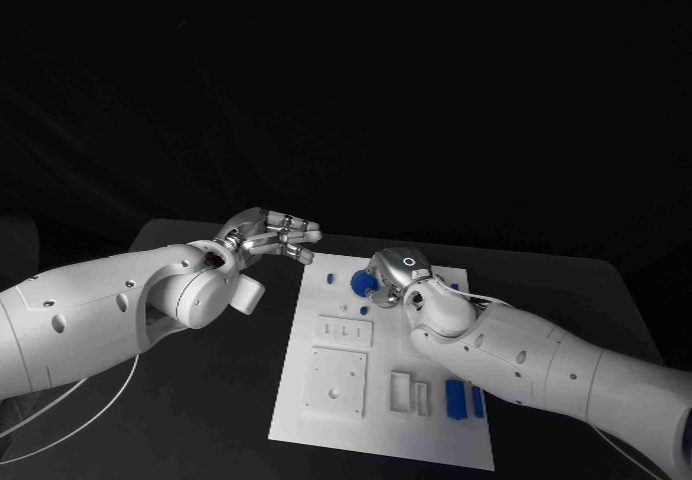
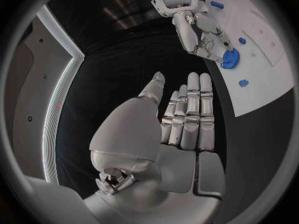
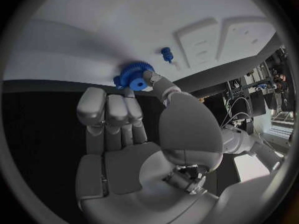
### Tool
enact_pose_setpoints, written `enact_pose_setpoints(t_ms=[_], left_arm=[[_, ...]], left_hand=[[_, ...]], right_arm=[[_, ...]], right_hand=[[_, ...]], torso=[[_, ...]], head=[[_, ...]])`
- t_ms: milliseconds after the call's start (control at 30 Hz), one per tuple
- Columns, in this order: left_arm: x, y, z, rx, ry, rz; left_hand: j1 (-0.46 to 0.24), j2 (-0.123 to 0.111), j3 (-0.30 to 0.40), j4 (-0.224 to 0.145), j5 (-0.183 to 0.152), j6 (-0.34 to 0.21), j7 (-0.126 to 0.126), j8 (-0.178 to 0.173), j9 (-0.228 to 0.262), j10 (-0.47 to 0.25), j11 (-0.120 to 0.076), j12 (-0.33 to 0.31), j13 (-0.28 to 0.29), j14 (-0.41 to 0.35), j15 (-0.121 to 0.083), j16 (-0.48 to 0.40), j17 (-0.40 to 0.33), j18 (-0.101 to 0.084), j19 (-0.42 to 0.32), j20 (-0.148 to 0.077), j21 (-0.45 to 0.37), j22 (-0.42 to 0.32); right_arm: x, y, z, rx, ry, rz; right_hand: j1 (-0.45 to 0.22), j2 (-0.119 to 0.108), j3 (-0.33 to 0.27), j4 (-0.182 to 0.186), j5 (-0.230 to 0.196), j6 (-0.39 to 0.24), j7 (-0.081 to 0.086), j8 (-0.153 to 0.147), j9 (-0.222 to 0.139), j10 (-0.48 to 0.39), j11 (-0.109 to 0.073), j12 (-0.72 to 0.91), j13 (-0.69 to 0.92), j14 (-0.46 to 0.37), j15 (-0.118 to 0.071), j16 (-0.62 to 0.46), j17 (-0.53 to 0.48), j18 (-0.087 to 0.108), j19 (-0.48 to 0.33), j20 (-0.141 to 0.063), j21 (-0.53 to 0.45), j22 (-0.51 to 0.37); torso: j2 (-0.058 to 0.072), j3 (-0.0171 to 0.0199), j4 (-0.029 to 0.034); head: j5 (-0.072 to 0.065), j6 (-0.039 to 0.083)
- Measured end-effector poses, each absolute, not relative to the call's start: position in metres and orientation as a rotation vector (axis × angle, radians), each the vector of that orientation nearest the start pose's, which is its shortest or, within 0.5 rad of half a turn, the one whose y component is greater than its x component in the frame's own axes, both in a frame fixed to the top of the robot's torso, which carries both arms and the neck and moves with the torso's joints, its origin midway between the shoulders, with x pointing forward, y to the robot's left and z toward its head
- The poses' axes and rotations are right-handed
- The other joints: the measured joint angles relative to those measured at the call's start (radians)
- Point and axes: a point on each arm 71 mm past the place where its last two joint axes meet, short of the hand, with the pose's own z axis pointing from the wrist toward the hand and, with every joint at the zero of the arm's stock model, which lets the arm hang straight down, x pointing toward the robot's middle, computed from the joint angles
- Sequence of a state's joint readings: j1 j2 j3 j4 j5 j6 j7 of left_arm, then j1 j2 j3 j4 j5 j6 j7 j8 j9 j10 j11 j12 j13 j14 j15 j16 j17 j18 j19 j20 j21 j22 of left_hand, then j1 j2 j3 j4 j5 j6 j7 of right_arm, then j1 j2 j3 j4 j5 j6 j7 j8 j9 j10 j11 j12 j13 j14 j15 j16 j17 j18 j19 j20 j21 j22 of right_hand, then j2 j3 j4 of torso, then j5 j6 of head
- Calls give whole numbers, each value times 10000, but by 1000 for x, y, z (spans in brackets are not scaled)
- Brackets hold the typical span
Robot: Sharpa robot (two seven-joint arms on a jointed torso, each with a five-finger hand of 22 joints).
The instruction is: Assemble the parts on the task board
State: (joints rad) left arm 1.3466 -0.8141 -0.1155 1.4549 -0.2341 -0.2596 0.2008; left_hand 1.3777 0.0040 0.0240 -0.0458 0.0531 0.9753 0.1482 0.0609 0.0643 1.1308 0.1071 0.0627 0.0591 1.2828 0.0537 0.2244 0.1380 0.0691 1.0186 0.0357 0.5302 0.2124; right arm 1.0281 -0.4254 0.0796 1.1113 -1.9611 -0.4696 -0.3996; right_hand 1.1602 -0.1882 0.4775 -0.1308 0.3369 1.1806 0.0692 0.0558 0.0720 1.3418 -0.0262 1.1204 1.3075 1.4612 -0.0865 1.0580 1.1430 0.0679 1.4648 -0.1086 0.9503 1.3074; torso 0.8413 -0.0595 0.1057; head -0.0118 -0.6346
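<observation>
**Right robot hand on the blue gear at the far end of the board**

I see my right robot hand [image 1: 389,275] over the far part of the task board [image 1: 387,420], pinching a blue gear [image 3: 134,75] between thumb and fingertips [image 3: 149,76]. In the right wrist view the gear sits against the white plate, though I cannot tell whether it is seated on anything. Just beside it on the plate is a small blue peg [image 3: 167,54], apart from the gear. The left wrist view shows the same grip from the other side, the gear [image 2: 229,59] under the right robot hand's fingers.

My left robot hand [image 1: 271,237] is off the board, above the black counter [image 1: 216,400] to the left of its far corner, fingers straight and close together, holding nothing.

Nearer on the board, two white recessed blocks [image 1: 340,381] lie left of centre, and at the near right, blue bar-shaped parts [image 1: 457,399] lie next to white slotted pieces [image 1: 408,392]. A small blue part [image 1: 327,279] stands near the far left edge.
</observation>
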Motion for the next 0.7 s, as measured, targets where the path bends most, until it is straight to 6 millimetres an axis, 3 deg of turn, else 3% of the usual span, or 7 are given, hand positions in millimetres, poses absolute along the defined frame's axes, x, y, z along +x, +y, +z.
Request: enact_pose_setpoints(t_ms=[400,533,700], left_arm=[[515,210,-146,-8415,16214,-13658],[515,209,-146,-8412,16221,-13664],[515,209,-146,-8412,16226,-13664]], left_hand=[[0,0,0,0,0,0,0,0,0,0,0,0,0,0,0,0,0,0,0,0,0,1],[0,0,0,0,0,0,0,0,0,0,0,0,0,0,0,0,0,0,0,0,0,2],[0,0,0,0,0,0,0,0,0,0,0,0,0,0,0,0,0,0,0,0,0,2]], right_arm=[[528,-108,-243,-2071,14566,3030],[528,-107,-244,-2066,14666,3016],[529,-107,-244,-2020,14804,3033]], right_hand=[[-1,-1,0,0,-190,-24,-20,50,0,-30,30,-61,-1,-1,1,-40,-31,1,0,0,0,0],[-96,-48,-11,188,-515,-524,107,124,1,-89,86,-139,-1,-2,2,-76,-62,0,0,0,-39,0],[-1112,-219,176,751,-1981,-879,196,99,-54,-142,139,-225,-6,-3,2,-127,-89,1,19,19,-94,0]], torso=[[5,7,-1],[5,7,-1],[1,6,0]], head=[[26,-16],[22,-21],[6,-39]])
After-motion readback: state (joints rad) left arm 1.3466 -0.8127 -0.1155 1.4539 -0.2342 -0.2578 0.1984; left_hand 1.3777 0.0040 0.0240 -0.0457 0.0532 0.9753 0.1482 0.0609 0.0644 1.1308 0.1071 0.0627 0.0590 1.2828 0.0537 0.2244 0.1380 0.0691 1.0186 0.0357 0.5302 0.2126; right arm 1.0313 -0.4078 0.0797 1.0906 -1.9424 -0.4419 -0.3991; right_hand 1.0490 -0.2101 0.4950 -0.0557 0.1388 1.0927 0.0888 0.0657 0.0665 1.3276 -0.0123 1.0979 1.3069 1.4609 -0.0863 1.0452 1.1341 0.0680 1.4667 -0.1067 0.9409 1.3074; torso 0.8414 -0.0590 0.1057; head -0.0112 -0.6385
